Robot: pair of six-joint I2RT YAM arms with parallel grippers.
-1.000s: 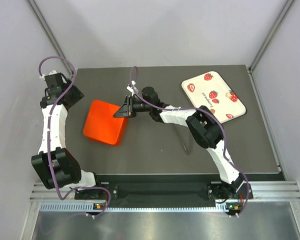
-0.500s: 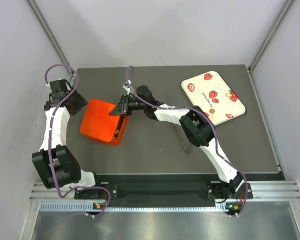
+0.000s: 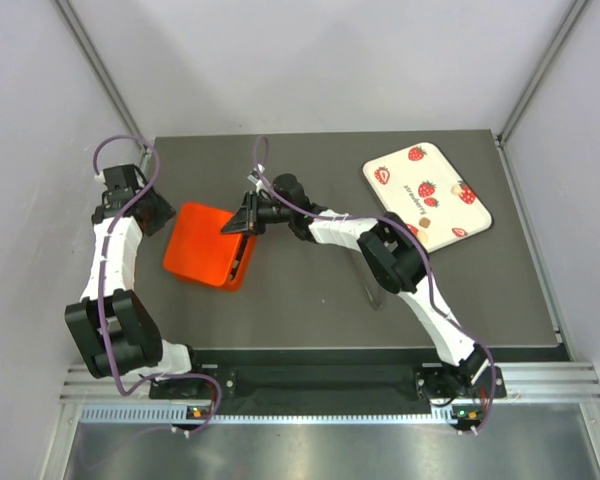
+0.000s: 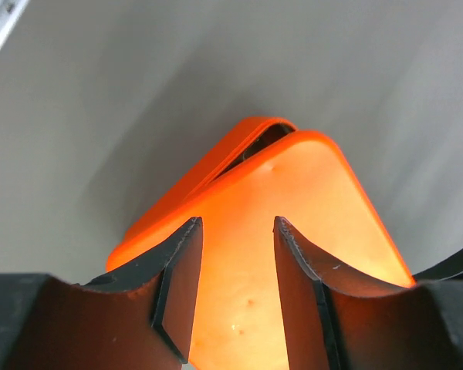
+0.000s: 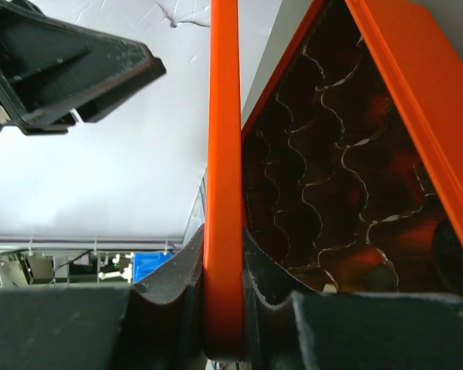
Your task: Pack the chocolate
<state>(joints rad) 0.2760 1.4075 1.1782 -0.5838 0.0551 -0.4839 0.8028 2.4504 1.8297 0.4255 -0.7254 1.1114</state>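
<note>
The orange-red box (image 3: 205, 258) lies left of centre on the table, its lid (image 4: 293, 200) slightly raised along the right edge. My right gripper (image 3: 242, 222) is shut on that lid edge (image 5: 224, 231). Through the gap the right wrist view shows crinkled paper cups holding dark chocolate (image 5: 332, 185). My left gripper (image 3: 152, 212) hovers at the box's left corner. It is open (image 4: 238, 225), and the lid's orange surface shows between its fingers (image 4: 177, 285). One small brown chocolate (image 3: 431, 222) lies on the strawberry-print tray (image 3: 427, 193).
The white tray with red strawberry prints sits at the back right of the dark table (image 3: 310, 310). White walls close in the left, back and right sides. The arm bases and a metal rail (image 3: 320, 385) run along the near edge.
The left gripper has come down and right to the box's left corner, its jaws narrowing a little. The right gripper has stayed on the lid edge, and the box is about where it was.
</note>
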